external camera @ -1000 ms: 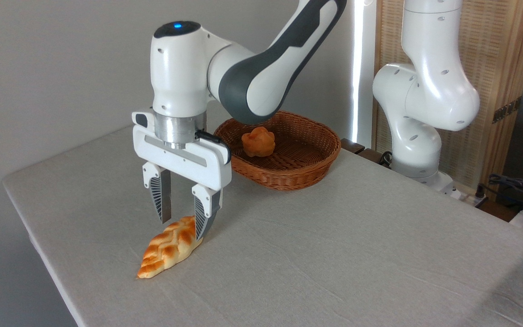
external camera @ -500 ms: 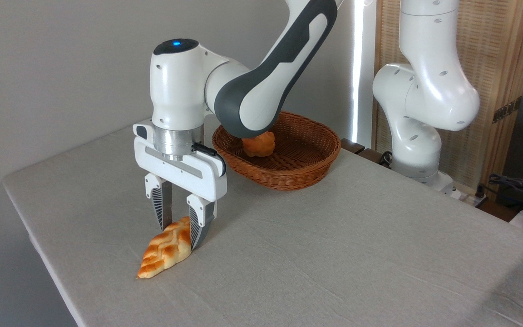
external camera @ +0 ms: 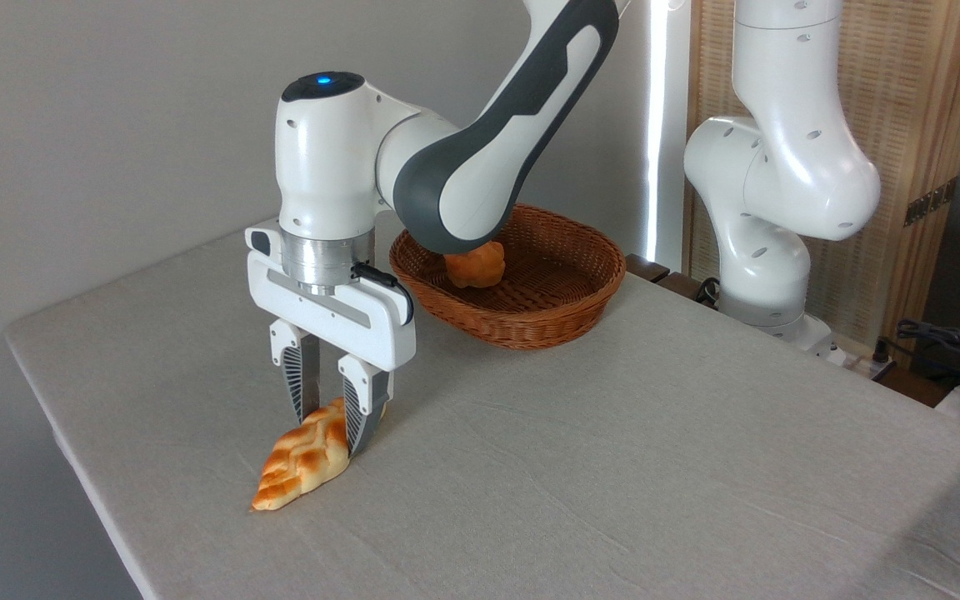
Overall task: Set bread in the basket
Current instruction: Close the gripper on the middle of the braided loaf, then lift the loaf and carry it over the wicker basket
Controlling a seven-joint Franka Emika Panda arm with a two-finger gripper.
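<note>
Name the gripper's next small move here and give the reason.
Probably finishing the grip, then a straight lift. The gripper stands with its fingers closing around the far end of the braided bread, which lies on the table. The basket sits farther back with a round bun inside, so the loaf must clear the rim before travelling there.

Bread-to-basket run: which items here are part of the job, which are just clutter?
In play:
- braided loaf, on the table, far end between the tool's fingers
- wicker basket

Bystanders:
- round bun, already in the basket
- table
- cables at right edge
</note>
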